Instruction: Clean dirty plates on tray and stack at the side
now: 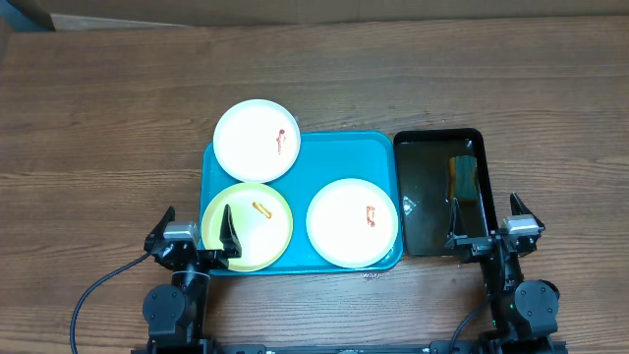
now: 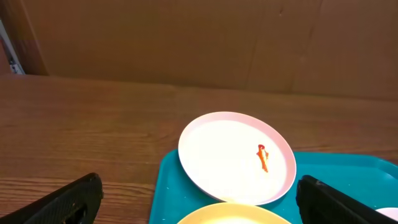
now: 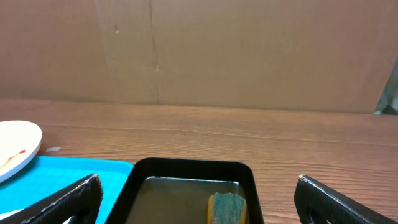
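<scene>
The turquoise tray point(image 1: 334, 157) lies in the middle of the table. One white plate point(image 1: 256, 141) with a red smear overhangs the tray's far left corner. The pale yellow plate point(image 1: 247, 224) with an orange smear sits at the tray's near left. The second white plate point(image 1: 352, 222) sits at its near right. My left gripper point(image 1: 195, 236) is open and empty at the near edge of the yellow plate. The left wrist view shows the far white plate point(image 2: 236, 158) and the yellow plate's rim point(image 2: 236, 214) between the open fingers point(image 2: 199, 199). My right gripper point(image 1: 486, 231) is open and empty.
A black basin point(image 1: 437, 135) with water stands right of the tray, with a green-and-yellow sponge point(image 1: 462, 177) in its far right part. The right wrist view shows the basin point(image 3: 186, 167), the sponge point(image 3: 227, 208) and the open fingers point(image 3: 198, 193). Cardboard stands behind the table.
</scene>
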Controlling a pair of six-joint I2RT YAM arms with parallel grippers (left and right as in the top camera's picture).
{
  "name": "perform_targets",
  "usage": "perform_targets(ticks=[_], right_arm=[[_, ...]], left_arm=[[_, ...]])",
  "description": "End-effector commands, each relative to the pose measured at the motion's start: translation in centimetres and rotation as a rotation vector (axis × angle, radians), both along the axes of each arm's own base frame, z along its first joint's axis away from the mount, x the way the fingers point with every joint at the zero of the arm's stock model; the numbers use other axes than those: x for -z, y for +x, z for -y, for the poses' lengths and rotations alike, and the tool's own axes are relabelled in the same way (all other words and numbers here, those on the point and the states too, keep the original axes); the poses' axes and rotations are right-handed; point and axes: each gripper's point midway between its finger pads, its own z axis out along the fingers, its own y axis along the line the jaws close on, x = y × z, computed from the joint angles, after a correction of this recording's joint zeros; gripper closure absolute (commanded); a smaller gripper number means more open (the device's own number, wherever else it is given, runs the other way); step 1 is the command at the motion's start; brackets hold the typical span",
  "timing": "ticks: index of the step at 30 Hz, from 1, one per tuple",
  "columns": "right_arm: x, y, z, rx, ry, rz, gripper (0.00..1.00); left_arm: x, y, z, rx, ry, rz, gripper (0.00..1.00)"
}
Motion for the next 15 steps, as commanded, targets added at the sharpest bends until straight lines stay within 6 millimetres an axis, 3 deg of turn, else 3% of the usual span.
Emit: perform_targets(ticks=[1,15], right_arm=[[0.12,0.02,0.26,0.014,0.000,0.006,0.00],[0.12,0.02,0.26,0.014,0.000,0.006,0.00]], left_arm=[[0.11,-0.02,-0.29,-0.013,0.023,0.000,0.00],[0.11,-0.02,-0.29,-0.013,0.023,0.000,0.00]])
